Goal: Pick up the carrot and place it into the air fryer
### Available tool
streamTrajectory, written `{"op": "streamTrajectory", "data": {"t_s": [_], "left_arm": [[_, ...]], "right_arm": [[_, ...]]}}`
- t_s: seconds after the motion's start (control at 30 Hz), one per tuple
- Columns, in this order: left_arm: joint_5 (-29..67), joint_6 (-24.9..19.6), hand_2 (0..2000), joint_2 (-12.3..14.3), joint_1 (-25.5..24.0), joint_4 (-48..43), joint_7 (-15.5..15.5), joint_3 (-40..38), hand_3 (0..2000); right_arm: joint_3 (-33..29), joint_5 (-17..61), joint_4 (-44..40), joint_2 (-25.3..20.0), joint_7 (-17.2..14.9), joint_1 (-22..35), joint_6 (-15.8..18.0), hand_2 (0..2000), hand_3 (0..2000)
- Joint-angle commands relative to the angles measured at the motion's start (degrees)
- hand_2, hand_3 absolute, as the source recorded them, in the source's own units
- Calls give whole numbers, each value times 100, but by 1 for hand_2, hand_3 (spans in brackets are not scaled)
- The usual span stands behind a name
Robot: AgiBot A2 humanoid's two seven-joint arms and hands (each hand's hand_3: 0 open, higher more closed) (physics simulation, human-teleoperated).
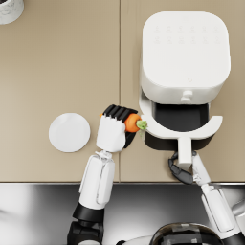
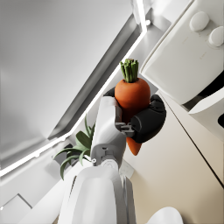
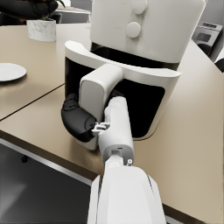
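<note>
Gripped in the left hand (image 1: pixel 113 130), the carrot (image 1: pixel 132 122) hangs at the head view's centre, green stub toward the air fryer's (image 1: pixel 184 52) pulled-out drawer (image 1: pixel 179 125), just beside its rim. Lower right, the right hand (image 3: pixel 78 118) wraps the drawer's handle (image 3: pixel 97 94). A white plate (image 1: pixel 69 132) lies at left.

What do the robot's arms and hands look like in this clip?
Both arms are smooth, glossy white shells with rounded segments and black joints low on the arm. The left hand has a white back and black ribbed fingers; the right hand is dark and rubbery, with small metal fittings at the wrist. No markings or loose cables show.
</note>
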Motion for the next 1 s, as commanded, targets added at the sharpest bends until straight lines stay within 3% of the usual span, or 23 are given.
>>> {"op": "streamTrajectory", "data": {"t_s": [0.03,0.1,0.2,0.23,0.27,0.3,0.33,0.37,0.4,0.6,0.63,0.67,0.8,0.9,0.97,1.0], "left_arm": [[-1,0,2000,339,641,434,1,359,2000],[-2,0,2000,553,959,886,1,677,2000],[-1,0,2000,888,1296,1366,2,1149,2000],[-2,1,2000,953,1351,1470,2,1325,2000],[-2,1,2000,1054,1441,1655,2,1543,2000],[-2,1,2000,91,2509,1905,2,3609,2000],[-6,8,2000,1038,1940,2211,0,2275,2000],[2,-9,2000,518,2608,2387,-4,3569,2000],[-2,-18,2000,1021,2187,2423,-6,2728,2000],[2,-34,2000,1070,2048,2726,-9,3351,2000],[2,-35,639,1077,2023,2807,-9,3376,1673],[4,29,0,1036,1958,2774,-10,3380,1347],[1,-53,0,596,1493,2126,-5,3132,40],[-8,-105,0,212,912,1392,-32,2116,0],[3,481,0,220,255,835,-96,1036,0],[5,570,0,219,38,602,-112,680,0]], "right_arm": [[555,3,1398,485,26,-439,308,2000,2000],[729,8,1856,798,105,-649,622,2000,2000],[1038,10,2684,1379,105,-957,689,2000,2000],[289,10,1230,1159,100,-840,678,2000,2000],[321,10,1354,1297,101,-917,711,2000,2000],[342,10,1434,1392,91,-966,723,2000,2000],[368,9,1481,1457,89,-997,710,2000,2000],[376,9,1519,1504,75,-1016,726,2000,2000],[383,10,1547,1536,62,-1028,725,2000,2000],[411,11,1602,1602,24,-1046,694,2000,2000],[414,11,1604,1605,23,-1047,689,2000,2000],[414,11,1606,1607,20,-1047,690,2000,2000],[418,10,1622,1620,19,-1061,690,2000,2000],[421,9,1626,1623,20,-1065,688,2000,2000],[398,5,1655,1649,65,-1105,898,2000,2000],[381,1,1655,1660,91,-1117,1020,2000,2000]]}}
